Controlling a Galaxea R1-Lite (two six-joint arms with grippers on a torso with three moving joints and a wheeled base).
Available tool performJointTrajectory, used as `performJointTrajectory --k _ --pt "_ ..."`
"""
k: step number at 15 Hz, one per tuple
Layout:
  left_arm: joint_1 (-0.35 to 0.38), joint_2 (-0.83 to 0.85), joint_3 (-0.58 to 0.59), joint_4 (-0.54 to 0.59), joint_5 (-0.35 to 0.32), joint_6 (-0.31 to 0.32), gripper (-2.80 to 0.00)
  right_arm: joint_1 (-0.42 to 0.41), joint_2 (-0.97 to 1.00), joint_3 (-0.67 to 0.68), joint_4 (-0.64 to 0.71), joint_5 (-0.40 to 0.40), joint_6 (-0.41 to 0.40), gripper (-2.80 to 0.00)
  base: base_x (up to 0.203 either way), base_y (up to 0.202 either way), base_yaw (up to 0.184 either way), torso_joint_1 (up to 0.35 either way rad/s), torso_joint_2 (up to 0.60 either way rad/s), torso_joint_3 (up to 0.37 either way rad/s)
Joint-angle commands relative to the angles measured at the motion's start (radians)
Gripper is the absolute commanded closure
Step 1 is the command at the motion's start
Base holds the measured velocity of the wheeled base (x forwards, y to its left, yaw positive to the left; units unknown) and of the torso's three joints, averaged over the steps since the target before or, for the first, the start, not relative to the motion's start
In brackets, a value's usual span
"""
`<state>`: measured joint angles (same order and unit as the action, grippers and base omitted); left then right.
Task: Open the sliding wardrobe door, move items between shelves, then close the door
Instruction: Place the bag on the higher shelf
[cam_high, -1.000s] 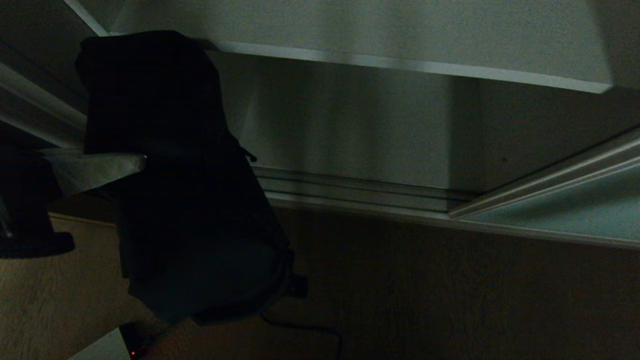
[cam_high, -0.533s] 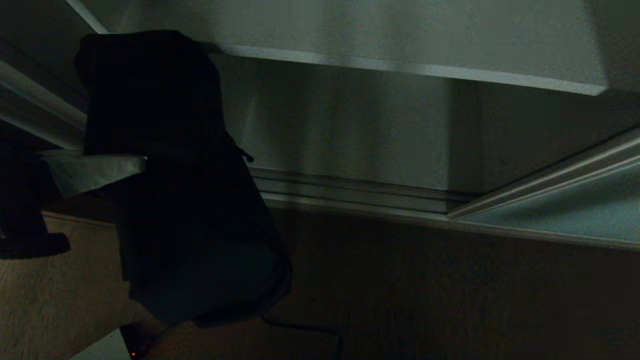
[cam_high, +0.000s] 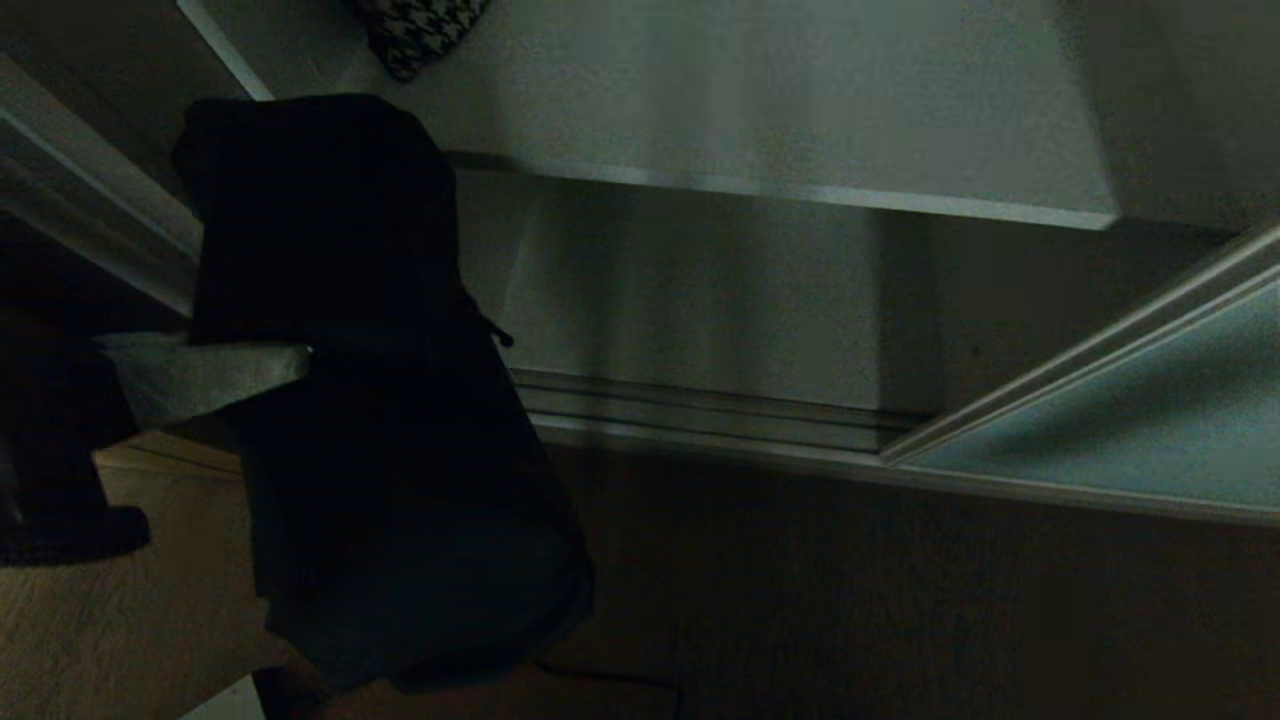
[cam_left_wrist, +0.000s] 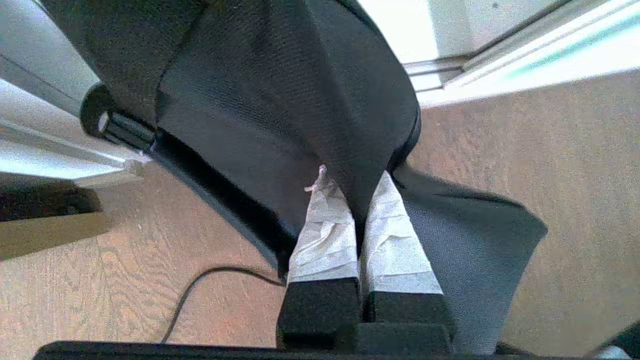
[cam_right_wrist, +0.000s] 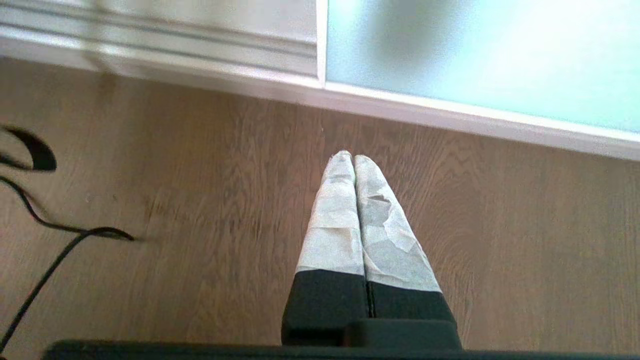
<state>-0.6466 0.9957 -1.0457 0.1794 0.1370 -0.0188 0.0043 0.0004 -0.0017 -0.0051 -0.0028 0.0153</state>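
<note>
A soft black bag (cam_high: 350, 300) hangs at the left, in front of the open wardrobe. My left gripper (cam_high: 300, 352) is shut on a fold of its fabric. In the left wrist view the taped fingers (cam_left_wrist: 325, 225) pinch the bag (cam_left_wrist: 280, 85) above the wooden floor. A pale shelf (cam_high: 800, 130) runs across the top, and the bag's upper end overlaps its front edge. The frosted teal sliding door (cam_high: 1130, 420) stands slid to the right. My right gripper (cam_right_wrist: 352, 157) hangs shut and empty over the floor, close to the door's bottom frame (cam_right_wrist: 450, 117).
A houndstooth-patterned item (cam_high: 420, 30) lies on the shelf at the back left. The door's floor track (cam_high: 700, 405) runs below the opening. A black cable (cam_right_wrist: 50, 240) trails over the wooden floor (cam_high: 900, 600). A dark shape (cam_high: 60, 520) stands at the far left.
The whole head view has shifted down, so the camera has moved; more of the shelf and the houndstooth item now show. The bag stays in the left gripper.
</note>
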Motion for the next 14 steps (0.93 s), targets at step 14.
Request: performJointTrajectory --k 14 --pt "-0.007 0.008 -0.104 -0.009 0.008 0.071 0.00 0.000 -0.002 0.000 -0.001 0.000 0.000 0.00 0.000 0.000 0.000 0.001 0.00 0.203"
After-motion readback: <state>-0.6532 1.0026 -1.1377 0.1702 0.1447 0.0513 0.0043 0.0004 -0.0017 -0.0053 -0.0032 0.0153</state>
